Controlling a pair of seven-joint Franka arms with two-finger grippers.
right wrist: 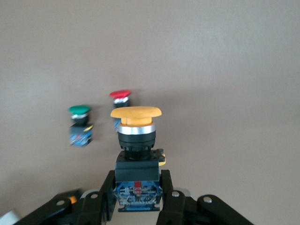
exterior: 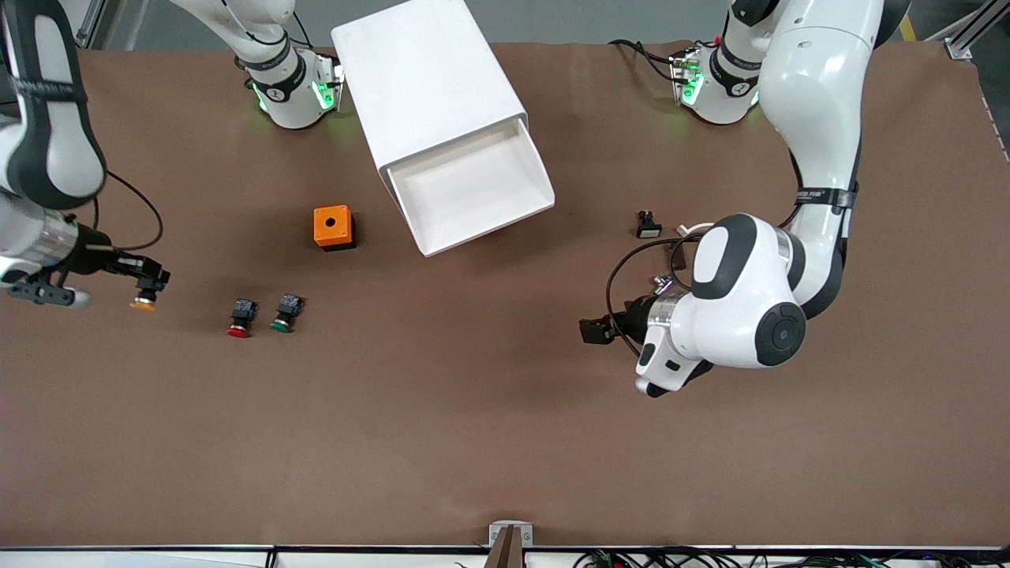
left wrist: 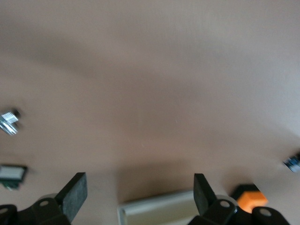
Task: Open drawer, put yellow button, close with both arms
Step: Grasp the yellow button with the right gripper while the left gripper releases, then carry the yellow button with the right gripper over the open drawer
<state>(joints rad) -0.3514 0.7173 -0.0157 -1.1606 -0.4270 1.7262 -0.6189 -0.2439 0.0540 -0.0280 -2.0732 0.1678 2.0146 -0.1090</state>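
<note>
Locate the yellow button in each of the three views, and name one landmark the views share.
Front view: the yellow button sits in the shut right gripper, toward the right arm's end of the table.
Left wrist view: not in it.
Right wrist view: centre, body clamped between the fingers, cap pointing away.
Shared landmark: the red button.

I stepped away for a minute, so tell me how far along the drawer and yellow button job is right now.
Done: the drawer stands pulled open. In hand: the right claw is shut on the yellow button, at the right arm's end of the table beside the red button and green button. The left claw waits open over the table. Left: place the button inside, then close the drawer with both arms.
</note>
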